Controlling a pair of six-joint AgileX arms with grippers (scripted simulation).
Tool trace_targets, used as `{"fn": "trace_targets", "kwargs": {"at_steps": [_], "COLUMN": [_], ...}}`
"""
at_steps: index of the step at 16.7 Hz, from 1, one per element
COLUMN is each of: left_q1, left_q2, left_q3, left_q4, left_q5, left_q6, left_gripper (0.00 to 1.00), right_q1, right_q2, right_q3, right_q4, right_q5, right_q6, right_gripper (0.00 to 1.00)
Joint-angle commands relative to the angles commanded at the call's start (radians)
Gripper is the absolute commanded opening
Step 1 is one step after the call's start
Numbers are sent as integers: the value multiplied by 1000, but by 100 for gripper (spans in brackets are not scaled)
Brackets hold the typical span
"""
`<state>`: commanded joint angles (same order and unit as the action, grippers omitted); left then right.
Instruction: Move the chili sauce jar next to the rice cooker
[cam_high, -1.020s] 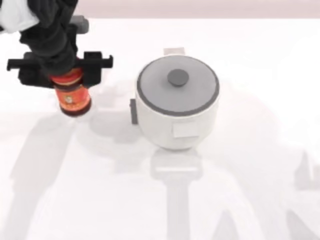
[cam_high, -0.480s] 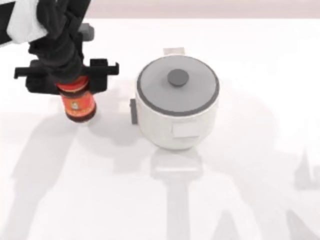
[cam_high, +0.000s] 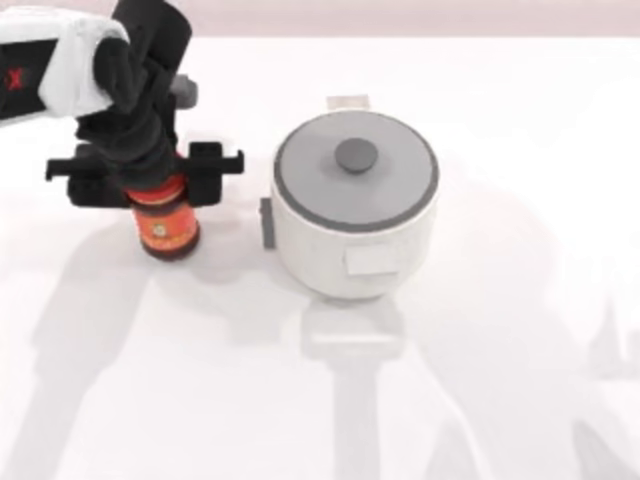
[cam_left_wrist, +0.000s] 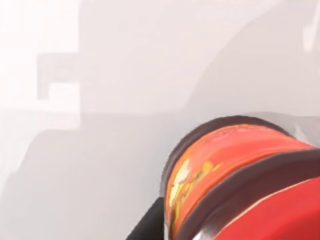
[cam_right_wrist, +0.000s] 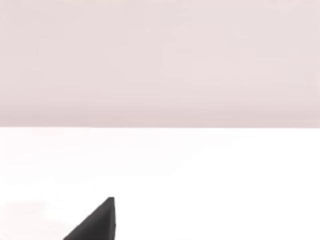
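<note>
From above, my left gripper (cam_high: 150, 178) clamps the roughly upright chili sauce jar (cam_high: 167, 228) at the tabletop's (cam_high: 480, 380) left side, left of the rice cooker (cam_high: 355, 205); my wrist view shows only its label.

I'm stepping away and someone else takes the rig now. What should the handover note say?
Left tool: shut on the chili sauce jar, gripping its top, at the table's left.
Right tool: not in the top view; its wrist view shows only a dark tip.
Rice cooker: mid-table, with a clear gap between it and the jar.
Done: jar grasped.
Left: bring the jar beside the cooker, set it down, release.
</note>
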<state>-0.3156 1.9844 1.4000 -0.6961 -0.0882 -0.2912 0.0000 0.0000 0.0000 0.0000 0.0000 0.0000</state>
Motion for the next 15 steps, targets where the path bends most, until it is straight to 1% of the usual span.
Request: {"fn": "trace_targets", "kwargs": {"at_steps": [1, 14, 15], "left_q1": [0, 0, 0], "left_q2": [0, 0, 0], "left_q3": [0, 0, 0], "left_q4": [0, 0, 0], "left_q5": [0, 0, 0], "left_q6": [0, 0, 0], "left_gripper": [0, 98, 100], "right_q1": [0, 0, 0], "right_q2": [0, 0, 0], "right_q3": [0, 0, 0], "right_q4": [0, 0, 0], "right_q5": [0, 0, 0], "right_q6": [0, 0, 0], "right_gripper": [100, 100, 100]}}
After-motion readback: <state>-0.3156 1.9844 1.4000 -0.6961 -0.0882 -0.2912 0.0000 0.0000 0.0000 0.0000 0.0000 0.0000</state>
